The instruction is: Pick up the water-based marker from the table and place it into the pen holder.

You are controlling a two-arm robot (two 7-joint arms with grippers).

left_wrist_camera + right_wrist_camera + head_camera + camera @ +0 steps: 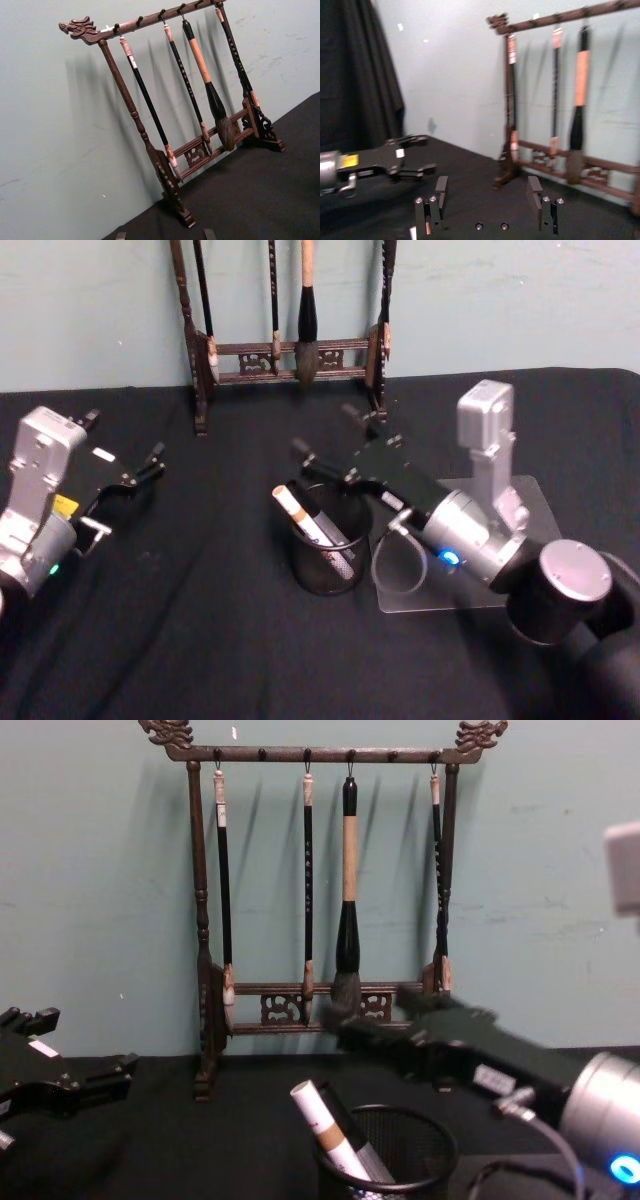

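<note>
The pen holder point(328, 558), a round black mesh cup, stands mid-table. The water-based marker point(305, 520) leans inside it, its white and orange end sticking out over the rim to the left. From the chest, the marker point(328, 1128) rises out of the pen holder point(400, 1152). My right gripper point(328, 435) hovers just behind and above the cup, open and empty; its fingers point(441, 189) stand wide apart in its wrist view. My left gripper point(150, 465) rests open at the table's left, apart from the cup, also seen as the left gripper point(75, 1082).
A tall dark wooden brush rack point(285, 355) with hanging brushes stands at the back against the wall, just beyond the right gripper. A clear plate point(525, 502) lies under the right arm, with a cable loop point(395, 565) beside the cup. Black cloth covers the table.
</note>
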